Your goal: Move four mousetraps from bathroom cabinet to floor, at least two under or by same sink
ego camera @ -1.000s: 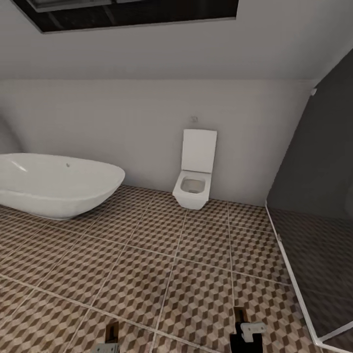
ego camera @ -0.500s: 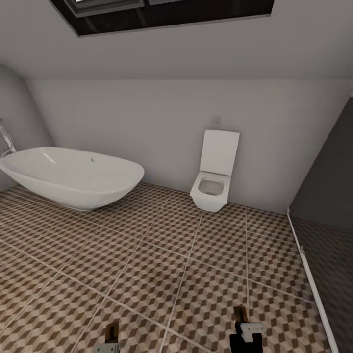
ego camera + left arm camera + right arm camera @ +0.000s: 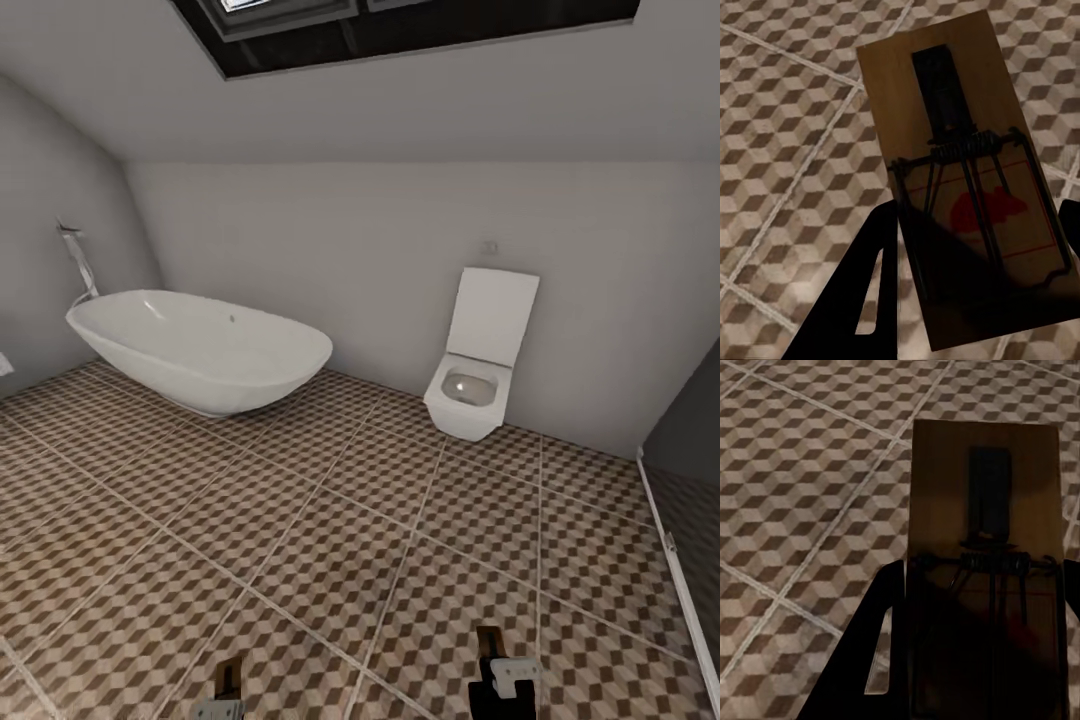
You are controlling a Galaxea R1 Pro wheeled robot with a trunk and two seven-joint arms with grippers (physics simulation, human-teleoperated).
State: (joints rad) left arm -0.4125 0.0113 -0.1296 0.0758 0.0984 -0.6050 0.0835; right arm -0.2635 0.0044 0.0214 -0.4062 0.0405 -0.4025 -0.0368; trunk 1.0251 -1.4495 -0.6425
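Each gripper is shut on a mousetrap, a flat brown wooden slab with a wire spring. My left gripper point(image 3: 979, 217) holds one mousetrap point(image 3: 937, 112), which bears a red mark, above the cube-pattern bathroom floor point(image 3: 787, 112). My right gripper point(image 3: 984, 574) holds another mousetrap point(image 3: 945, 472) above the same floor point(image 3: 802, 487). At the head view's bottom edge, the left gripper point(image 3: 225, 700) and right gripper point(image 3: 497, 680) show with the slabs' tips point(image 3: 229, 675) point(image 3: 488, 638) sticking forward. The bathroom sink and the cabinet are out of view.
A white oval bathtub point(image 3: 200, 350) with a standing tap point(image 3: 78, 262) sits at the back left. A wall-hung toilet point(image 3: 475, 380) is at the back right. A dark shower screen point(image 3: 690, 480) edges the right side. Open tiled floor point(image 3: 330, 540) lies ahead.
The whole head view has swung left, so the bathtub and toilet sit further right in the picture and the shower screen has mostly slid out. Both grippers keep their mousetraps.
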